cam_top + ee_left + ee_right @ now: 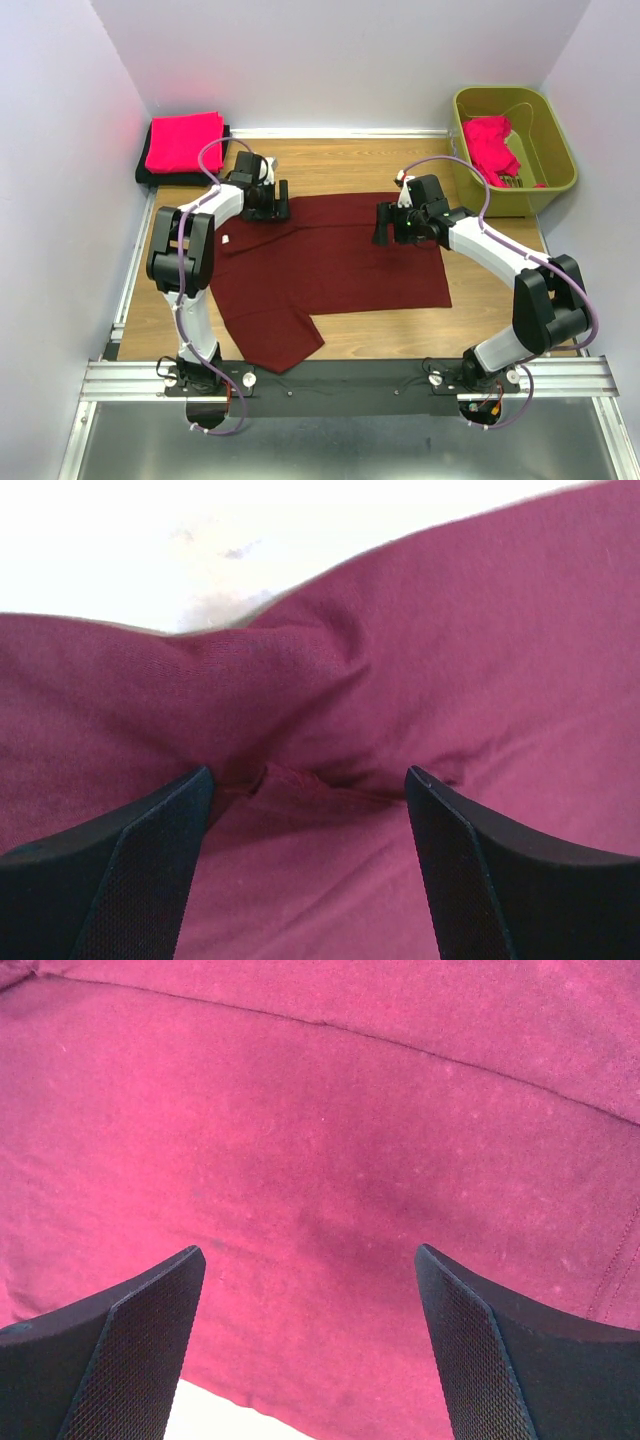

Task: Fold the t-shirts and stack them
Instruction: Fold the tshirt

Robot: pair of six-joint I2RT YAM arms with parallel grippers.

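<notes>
The olive-green bin holds a crumpled pinkish-red t-shirt

Three plain, pale lavender-grey walls close the scene in: a far wall, a left wall and a right wall. No window shows. The light is soft and even, with faint shadows and a pinkish glow on the left wall near the far corner. A light brown wood-grain tabletop fills the middle, with a narrow white strip along its far edge. A silver aluminium rail and a flat black strip run along the near edge. Nearer still lies a dull grey metal surface. An olive-green rectangular plastic bin stands in the far right corner.
</notes>
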